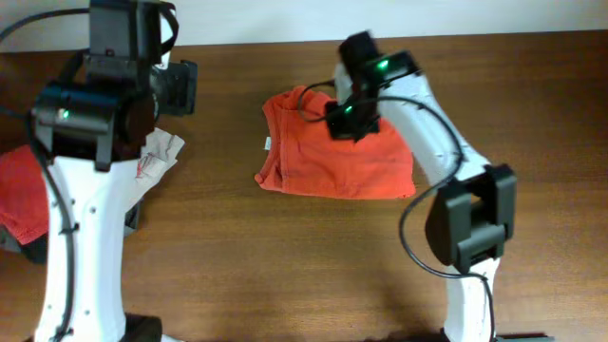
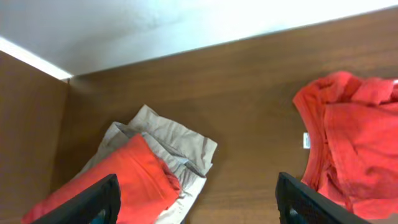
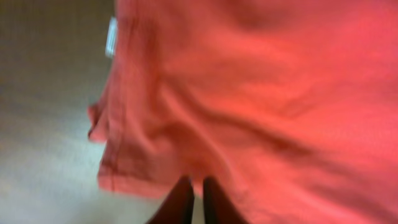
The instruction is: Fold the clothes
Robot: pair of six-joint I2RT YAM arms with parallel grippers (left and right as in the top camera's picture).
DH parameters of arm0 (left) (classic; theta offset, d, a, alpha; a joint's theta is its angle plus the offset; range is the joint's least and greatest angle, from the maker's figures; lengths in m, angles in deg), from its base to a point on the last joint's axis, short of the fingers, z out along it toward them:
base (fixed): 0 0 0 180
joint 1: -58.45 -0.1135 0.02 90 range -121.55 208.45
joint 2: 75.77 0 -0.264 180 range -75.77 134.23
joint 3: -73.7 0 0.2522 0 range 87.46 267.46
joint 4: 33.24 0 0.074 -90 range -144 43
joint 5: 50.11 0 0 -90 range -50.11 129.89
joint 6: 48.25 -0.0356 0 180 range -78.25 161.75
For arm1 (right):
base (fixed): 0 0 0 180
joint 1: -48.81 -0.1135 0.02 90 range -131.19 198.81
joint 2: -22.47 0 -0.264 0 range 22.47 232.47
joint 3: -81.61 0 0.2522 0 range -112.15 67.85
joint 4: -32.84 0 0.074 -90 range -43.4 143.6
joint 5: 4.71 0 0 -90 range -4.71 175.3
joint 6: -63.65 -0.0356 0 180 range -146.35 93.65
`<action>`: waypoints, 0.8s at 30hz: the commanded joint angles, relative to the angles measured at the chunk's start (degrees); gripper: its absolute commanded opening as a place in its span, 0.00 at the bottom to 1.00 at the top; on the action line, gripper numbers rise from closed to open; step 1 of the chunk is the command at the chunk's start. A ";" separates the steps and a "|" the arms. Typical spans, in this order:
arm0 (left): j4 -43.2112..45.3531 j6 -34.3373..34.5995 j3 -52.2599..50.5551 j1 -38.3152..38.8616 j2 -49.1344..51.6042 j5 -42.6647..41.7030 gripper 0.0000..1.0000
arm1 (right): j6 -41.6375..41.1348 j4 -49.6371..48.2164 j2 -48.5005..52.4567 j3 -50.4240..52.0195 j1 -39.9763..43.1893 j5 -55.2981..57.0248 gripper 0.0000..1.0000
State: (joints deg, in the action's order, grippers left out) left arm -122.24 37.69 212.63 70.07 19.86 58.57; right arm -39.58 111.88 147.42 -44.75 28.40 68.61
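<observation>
An orange-red T-shirt (image 1: 337, 161) lies partly folded in the middle of the brown table, with a white neck tag (image 1: 267, 144) on its left side. My right gripper (image 1: 347, 119) hangs over its upper middle. In the right wrist view the gripper (image 3: 197, 186) has its two dark fingers nearly closed in the air above the shirt (image 3: 261, 93). My left gripper (image 1: 180, 87) is at the back left, open wide and empty (image 2: 196, 202). It sits above bare wood between the shirt (image 2: 360, 143) and a second red garment (image 2: 130, 177).
The second red garment (image 1: 21, 190) lies at the left table edge, beside a crumpled beige-white cloth (image 1: 157, 157). A pale wall runs along the table's back edge (image 2: 186, 50). Bare wood (image 1: 285, 256) lies in front of the shirt.
</observation>
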 commanded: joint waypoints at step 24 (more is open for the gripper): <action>-0.42 -0.70 0.50 -1.16 3.80 -2.67 0.83 | -0.33 -18.86 -3.74 6.25 -0.52 -16.52 0.08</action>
State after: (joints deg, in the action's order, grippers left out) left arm -122.68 37.69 212.63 69.61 23.93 58.24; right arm -38.25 93.36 146.52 -36.64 24.75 51.36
